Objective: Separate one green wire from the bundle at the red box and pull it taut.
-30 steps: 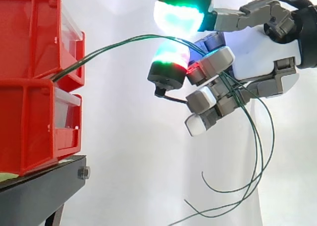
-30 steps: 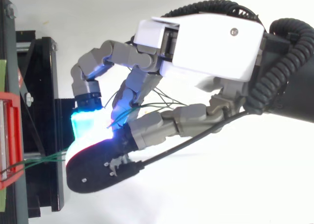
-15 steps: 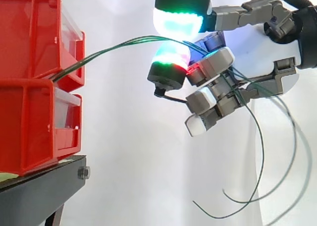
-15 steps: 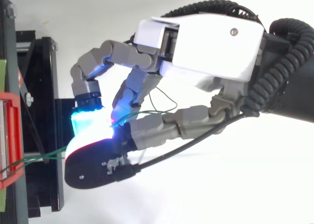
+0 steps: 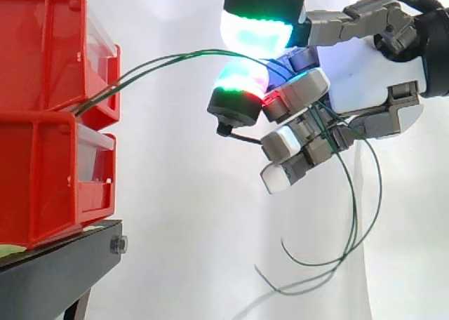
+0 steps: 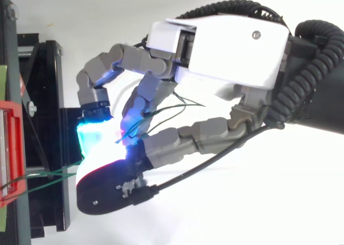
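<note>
The hand [image 6: 226,46] I'm running wears smooth white plastic with matt grey links. Beyond its fingertips I see red bins [image 5: 42,123] of glossy plastic on a matt black metal stand [image 5: 63,271]. The green wires [image 5: 175,59] in its fingers look slick.

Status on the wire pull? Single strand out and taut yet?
Done: robot hand grips the thin green wires coming from the stacked red plastic boxes. In hand: several strands run together through its grip. Left: isolate one; they arc slack, not taut.
</note>
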Controlling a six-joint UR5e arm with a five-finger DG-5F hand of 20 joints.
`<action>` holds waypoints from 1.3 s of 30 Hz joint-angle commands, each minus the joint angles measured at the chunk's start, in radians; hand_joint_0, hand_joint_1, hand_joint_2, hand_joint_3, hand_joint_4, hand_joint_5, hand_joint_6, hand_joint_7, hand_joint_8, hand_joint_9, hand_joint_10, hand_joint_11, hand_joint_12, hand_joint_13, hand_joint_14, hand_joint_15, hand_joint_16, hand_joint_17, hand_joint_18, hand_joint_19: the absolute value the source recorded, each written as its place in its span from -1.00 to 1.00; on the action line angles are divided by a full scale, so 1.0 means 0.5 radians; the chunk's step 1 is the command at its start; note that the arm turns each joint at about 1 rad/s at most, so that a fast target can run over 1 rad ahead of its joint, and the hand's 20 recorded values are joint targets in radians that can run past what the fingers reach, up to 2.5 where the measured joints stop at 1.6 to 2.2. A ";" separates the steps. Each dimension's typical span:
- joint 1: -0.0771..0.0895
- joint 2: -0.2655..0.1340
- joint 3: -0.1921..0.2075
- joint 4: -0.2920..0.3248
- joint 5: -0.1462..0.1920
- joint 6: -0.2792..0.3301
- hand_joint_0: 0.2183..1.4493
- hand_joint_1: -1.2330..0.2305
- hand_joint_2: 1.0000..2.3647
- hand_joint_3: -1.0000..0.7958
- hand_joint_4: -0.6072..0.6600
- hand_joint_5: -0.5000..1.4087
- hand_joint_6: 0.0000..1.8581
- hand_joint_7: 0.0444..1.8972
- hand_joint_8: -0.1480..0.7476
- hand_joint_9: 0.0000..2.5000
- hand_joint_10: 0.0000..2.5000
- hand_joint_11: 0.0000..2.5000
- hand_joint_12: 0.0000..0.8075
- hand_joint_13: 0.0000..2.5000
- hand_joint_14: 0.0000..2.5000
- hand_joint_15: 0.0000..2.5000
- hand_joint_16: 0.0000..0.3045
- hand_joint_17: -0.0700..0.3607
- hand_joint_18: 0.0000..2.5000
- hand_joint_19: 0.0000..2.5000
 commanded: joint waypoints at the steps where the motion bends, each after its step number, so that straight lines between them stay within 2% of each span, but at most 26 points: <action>1: 0.000 0.000 -0.001 0.001 0.000 0.000 -0.23 -0.56 -0.98 -0.24 0.25 -0.68 -0.04 0.32 0.04 -0.11 -1.00 0.48 0.06 -0.32 -0.98 -0.37 -0.62 -0.07 -0.38 -0.63; 6: 0.000 0.000 0.002 0.001 0.000 0.000 -0.18 -0.59 -0.98 -0.24 0.20 -0.68 -0.04 0.32 0.05 -0.11 -1.00 0.48 0.05 -0.32 -0.98 -0.39 -0.62 -0.07 -0.38 -0.66; 11: 0.000 0.000 0.002 0.001 0.000 0.000 -0.10 -0.61 -0.99 -0.39 0.23 -0.68 -0.04 0.28 0.05 -0.14 -1.00 0.45 0.04 -0.35 -0.98 -0.42 -0.62 -0.06 -0.38 -0.68; 13: 0.000 0.000 -0.001 0.001 0.000 0.000 -0.12 -0.62 -1.00 -0.44 0.23 -0.68 -0.04 0.28 0.05 -0.14 -1.00 0.45 0.04 -0.35 -0.98 -0.43 -0.62 -0.07 -0.38 -0.68; 15: 0.000 0.000 -0.001 -0.002 0.000 0.000 -0.22 -0.60 -1.00 -0.44 0.24 -0.68 -0.04 0.26 0.05 -0.14 -0.99 0.44 0.04 -0.35 -0.98 -0.42 -0.62 -0.07 -0.39 -0.68; 17: 0.000 0.000 0.002 -0.002 0.000 0.003 -0.37 -0.55 -1.00 -0.44 0.25 -0.68 -0.05 0.27 0.07 -0.14 -0.99 0.44 0.04 -0.36 -0.98 -0.41 -0.62 -0.06 -0.40 -0.65; 20: 0.000 0.000 0.002 -0.002 0.000 0.003 -0.49 -0.41 -1.00 -0.44 0.27 -0.68 -0.06 0.25 0.10 -0.11 -1.00 0.44 0.09 -0.34 -0.98 -0.40 -0.60 -0.04 -0.38 -0.63; 26: 0.000 0.000 0.002 0.001 0.000 0.003 -0.52 -0.23 -1.00 -0.44 0.27 -0.66 -0.08 0.25 0.12 -0.08 -1.00 0.41 0.13 -0.32 -0.98 -0.41 -0.59 -0.02 -0.36 -0.60; 28: 0.000 0.000 0.002 0.001 0.000 0.003 -0.47 -0.18 -1.00 -0.44 0.26 -0.66 -0.09 0.27 0.10 -0.08 -1.00 0.41 0.10 -0.32 -0.98 -0.40 -0.60 -0.04 -0.37 -0.59; 30: 0.000 0.000 0.002 0.001 0.000 0.003 -0.40 -0.17 -0.99 -0.35 0.25 -0.65 -0.09 0.31 0.06 -0.07 -0.99 0.41 0.07 -0.32 -0.98 -0.40 -0.61 -0.06 -0.38 -0.57; 39: 0.000 0.000 0.002 0.001 0.000 0.003 -0.40 -0.26 -0.97 -0.06 0.24 -0.65 -0.07 0.39 0.06 -0.06 -0.99 0.43 0.08 -0.31 -0.98 -0.40 -0.61 -0.05 -0.36 -0.58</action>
